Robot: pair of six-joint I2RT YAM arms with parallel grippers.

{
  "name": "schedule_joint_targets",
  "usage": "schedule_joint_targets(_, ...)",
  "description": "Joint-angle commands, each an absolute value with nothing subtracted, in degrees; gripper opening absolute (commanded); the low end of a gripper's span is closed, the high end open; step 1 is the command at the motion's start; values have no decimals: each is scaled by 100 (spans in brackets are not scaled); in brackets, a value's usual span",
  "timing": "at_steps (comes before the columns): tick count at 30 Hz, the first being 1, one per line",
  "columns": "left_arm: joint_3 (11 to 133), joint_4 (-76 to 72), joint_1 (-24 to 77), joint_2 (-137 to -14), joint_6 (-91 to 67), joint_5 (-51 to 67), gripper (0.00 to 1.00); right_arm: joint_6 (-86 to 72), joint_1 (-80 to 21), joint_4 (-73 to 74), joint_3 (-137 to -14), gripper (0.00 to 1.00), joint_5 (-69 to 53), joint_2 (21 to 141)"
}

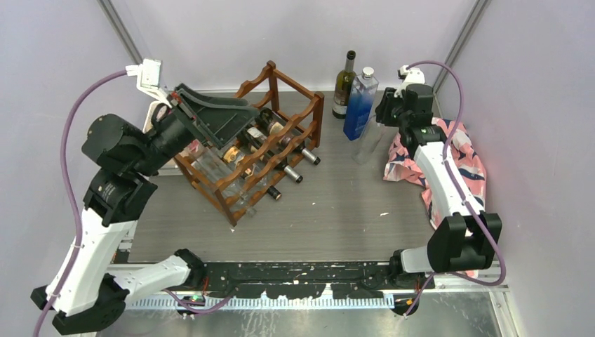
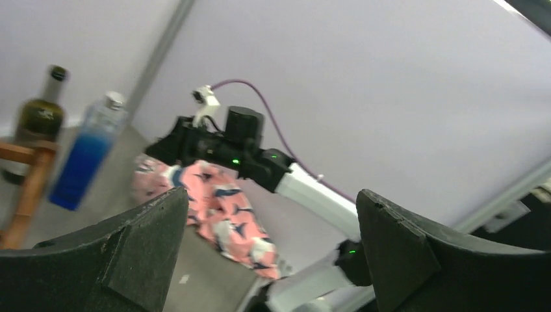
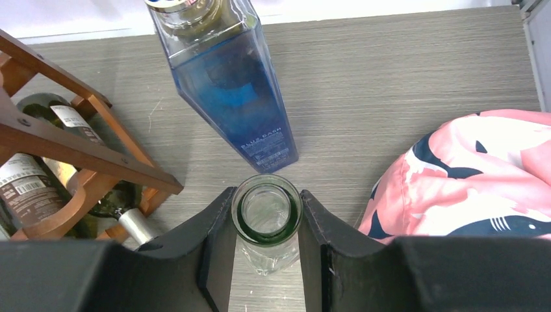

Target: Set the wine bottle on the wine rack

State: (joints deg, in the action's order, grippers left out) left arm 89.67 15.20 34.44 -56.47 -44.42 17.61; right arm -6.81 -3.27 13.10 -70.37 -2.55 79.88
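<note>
A clear glass wine bottle (image 3: 267,211) is held tilted to the right of the wine rack (image 1: 270,140). My right gripper (image 3: 267,242) is shut on its neck, one black finger (image 3: 217,240) pressed against each side of the open mouth. From above, the bottle (image 1: 367,146) is just below the right gripper (image 1: 379,126). The dark reddish-brown rack (image 3: 78,149) holds several bottles lying on its wavy rails. My left gripper (image 1: 242,118) hovers over the rack's left side, wide open, with nothing between its fingers (image 2: 149,247).
A blue square bottle (image 1: 360,105) stands right behind the gripped bottle, with a dark green bottle (image 1: 344,83) at the back wall. A pink patterned cloth (image 1: 463,158) lies under the right arm. Grey walls close in both sides.
</note>
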Motion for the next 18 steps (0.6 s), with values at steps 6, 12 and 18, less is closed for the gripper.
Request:
schedule_joint_targets(6,9897,1891,5136,-6283,-5225,335,100,-890,-421,1276,-7163,14,-235,7148)
schedule_joint_targets(12,10362,2222,5624,-6565,-5100,-321,100,-992,-508,1381,-6968,14,-341,6774)
schedule_joint_targets(18,10572,2375,5753,-6694,-4983,-482,100,-1146,-515,1461,-6702,13,-599,6461)
